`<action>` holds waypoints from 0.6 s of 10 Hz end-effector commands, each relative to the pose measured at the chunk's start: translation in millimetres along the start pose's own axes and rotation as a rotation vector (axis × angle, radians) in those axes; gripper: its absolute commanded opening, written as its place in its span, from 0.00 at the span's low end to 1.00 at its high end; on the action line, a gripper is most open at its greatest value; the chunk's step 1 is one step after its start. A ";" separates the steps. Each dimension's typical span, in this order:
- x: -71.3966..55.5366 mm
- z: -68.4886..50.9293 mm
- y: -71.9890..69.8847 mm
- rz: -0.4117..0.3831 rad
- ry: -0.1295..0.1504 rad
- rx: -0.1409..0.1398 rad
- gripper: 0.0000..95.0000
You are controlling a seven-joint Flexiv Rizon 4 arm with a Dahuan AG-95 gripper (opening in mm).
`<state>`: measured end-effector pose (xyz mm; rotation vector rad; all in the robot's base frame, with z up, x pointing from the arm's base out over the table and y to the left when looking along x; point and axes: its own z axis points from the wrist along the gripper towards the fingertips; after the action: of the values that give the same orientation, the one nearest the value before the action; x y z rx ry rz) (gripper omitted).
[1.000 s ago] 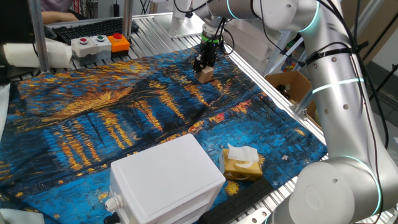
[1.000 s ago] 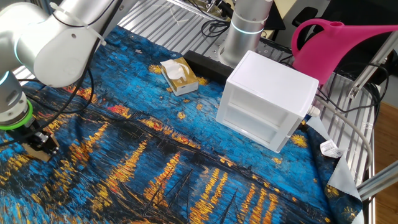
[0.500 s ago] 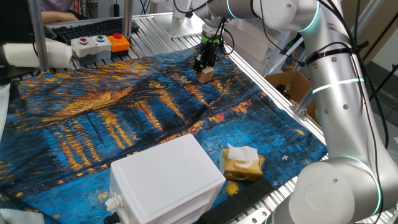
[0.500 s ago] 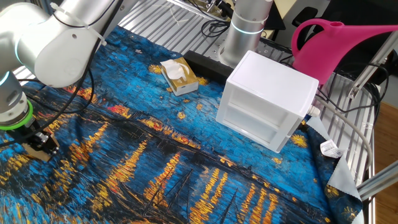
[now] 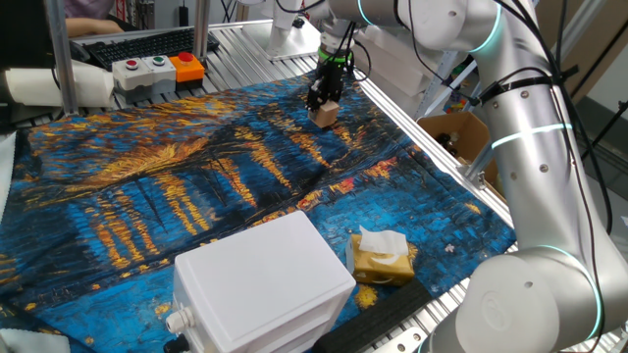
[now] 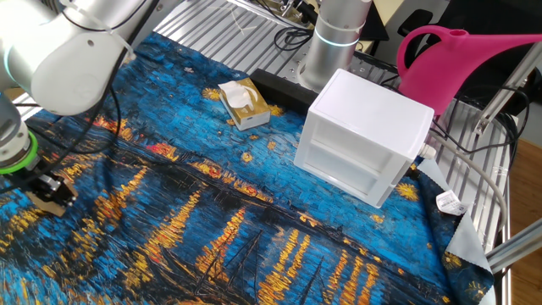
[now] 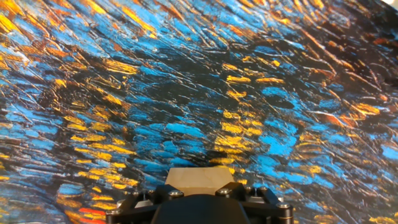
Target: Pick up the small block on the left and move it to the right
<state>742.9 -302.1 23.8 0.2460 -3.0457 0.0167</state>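
The small tan wooden block (image 5: 323,115) is held between the jaws of my gripper (image 5: 324,106) at the far side of the blue painted cloth (image 5: 196,186), just above its surface. In the other fixed view the gripper (image 6: 48,193) sits at the left edge with the block (image 6: 42,202) showing under the fingers. In the hand view the block (image 7: 198,176) fills the gap between the black fingers (image 7: 233,190) at the bottom edge. The gripper is shut on the block.
A large white plastic box (image 5: 260,284) stands at the near side of the cloth, and a yellow-brown tissue packet (image 5: 381,257) lies beside it. A button box (image 5: 157,67) sits at the far edge. A pink watering can (image 6: 461,59) stands beyond the white box.
The gripper has risen a little with the block in it; the block now hangs slightly above the cloth. Nothing else moved.
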 end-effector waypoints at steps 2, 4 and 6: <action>3.4 -7.0 -0.8 0.005 0.004 0.000 0.00; 4.8 -17.1 -1.8 0.019 0.014 -0.003 0.00; 5.1 -28.0 -0.7 0.033 0.023 -0.004 0.00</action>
<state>739.1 -301.6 56.3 0.1878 -3.0287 0.0183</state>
